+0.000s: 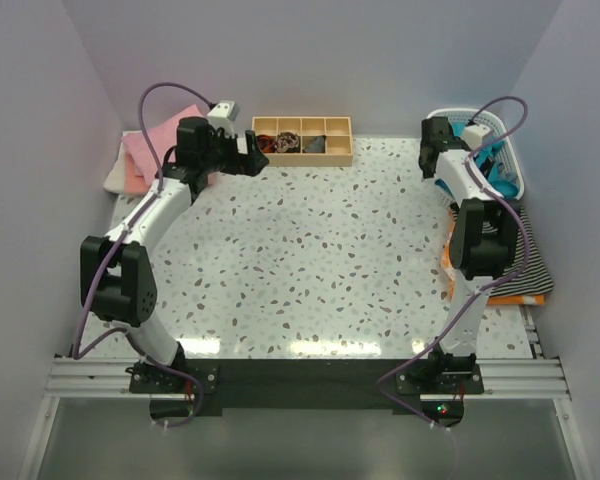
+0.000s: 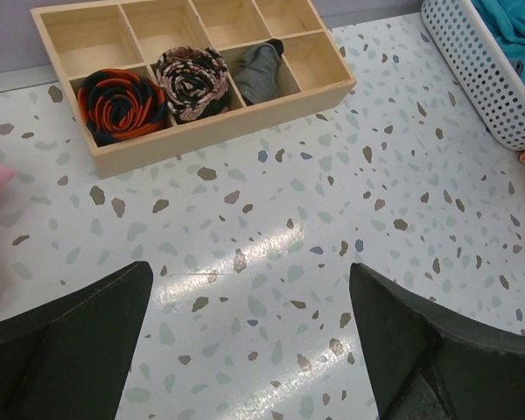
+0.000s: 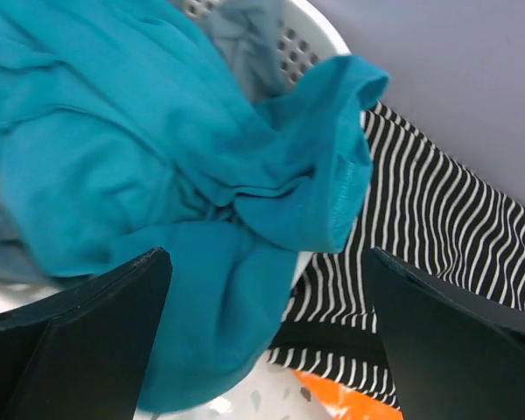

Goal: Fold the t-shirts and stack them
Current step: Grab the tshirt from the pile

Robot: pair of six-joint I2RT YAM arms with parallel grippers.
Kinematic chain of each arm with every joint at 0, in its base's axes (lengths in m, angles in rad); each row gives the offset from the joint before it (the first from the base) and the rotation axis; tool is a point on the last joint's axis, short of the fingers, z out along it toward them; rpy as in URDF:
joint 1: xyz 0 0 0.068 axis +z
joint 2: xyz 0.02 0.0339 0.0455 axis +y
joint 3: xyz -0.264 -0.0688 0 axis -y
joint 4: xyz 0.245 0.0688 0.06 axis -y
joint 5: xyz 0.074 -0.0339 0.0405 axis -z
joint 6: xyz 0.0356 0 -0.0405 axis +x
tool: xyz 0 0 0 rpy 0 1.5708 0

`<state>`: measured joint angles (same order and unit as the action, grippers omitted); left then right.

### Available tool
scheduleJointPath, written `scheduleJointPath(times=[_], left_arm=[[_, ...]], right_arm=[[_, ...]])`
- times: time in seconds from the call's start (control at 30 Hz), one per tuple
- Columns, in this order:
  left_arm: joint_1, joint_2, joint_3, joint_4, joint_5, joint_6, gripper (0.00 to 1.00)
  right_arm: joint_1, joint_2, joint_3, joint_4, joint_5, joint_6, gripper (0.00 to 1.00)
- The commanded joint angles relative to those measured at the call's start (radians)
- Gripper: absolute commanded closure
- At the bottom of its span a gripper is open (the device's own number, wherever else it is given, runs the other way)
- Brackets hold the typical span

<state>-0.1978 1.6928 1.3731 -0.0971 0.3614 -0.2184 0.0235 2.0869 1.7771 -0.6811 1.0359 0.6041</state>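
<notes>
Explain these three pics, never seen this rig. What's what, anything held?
Two robot arms are bolted at the near edge of a speckled table. The wide picture looks down from above and behind them; the other two come from a camera on each wrist, dark fingers at the bottom. Far left lie folded pink t-shirts; at the back, a wooden tray with rolled cloths; far right, a white basket holding a teal t-shirt, a striped cloth beside it. The left gripper and right gripper are both open and hold nothing.
</notes>
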Motion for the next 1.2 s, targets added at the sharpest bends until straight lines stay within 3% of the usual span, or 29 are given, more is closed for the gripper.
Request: scheduleJointPath(times=[0.0,0.2,0.5,0.6,0.63,0.73,0.8,0.87,1.0,1.17], left_arm=[[-0.002,0.016,0.061,0.01,0.065,-0.016,0.0],[-0.005,0.03,0.058,0.016,0.085,-0.038,0.0],[-0.02,0.036,0.06,0.025,0.077,-0.047,0.0],[-0.023,0.044,0.063,0.027,0.074,-0.052,0.0],[-0.025,0.045,0.063,0.03,0.076,-0.052,0.0],[-0.032,0.056,0.061,0.028,0.07,-0.053,0.0],[-0.035,0.056,0.055,0.028,0.067,-0.055,0.0],[-0.038,0.056,0.043,0.039,0.056,-0.055,0.0],[-0.042,0.056,0.035,0.053,0.054,-0.058,0.0],[-0.043,0.064,0.038,0.072,0.059,-0.059,0.0]], right_arm=[[-0.02,-0.1,-0.112,-0.019,0.082,0.149,0.04],[-0.083,-0.163,-0.234,0.123,0.062,0.097,0.04],[-0.172,-0.107,-0.209,0.299,-0.115,-0.003,0.04],[-0.195,-0.058,-0.154,0.287,-0.186,-0.006,0.07],[-0.2,-0.051,-0.15,0.299,-0.203,-0.013,0.12],[-0.208,-0.045,-0.154,0.357,-0.278,-0.046,0.72],[-0.211,-0.057,-0.171,0.402,-0.353,-0.058,1.0],[-0.211,-0.108,-0.25,0.466,-0.43,-0.069,1.0],[-0.208,-0.286,-0.476,0.763,-0.673,-0.081,1.0],[-0.18,-0.502,-0.616,0.897,-1.069,-0.113,1.0]])
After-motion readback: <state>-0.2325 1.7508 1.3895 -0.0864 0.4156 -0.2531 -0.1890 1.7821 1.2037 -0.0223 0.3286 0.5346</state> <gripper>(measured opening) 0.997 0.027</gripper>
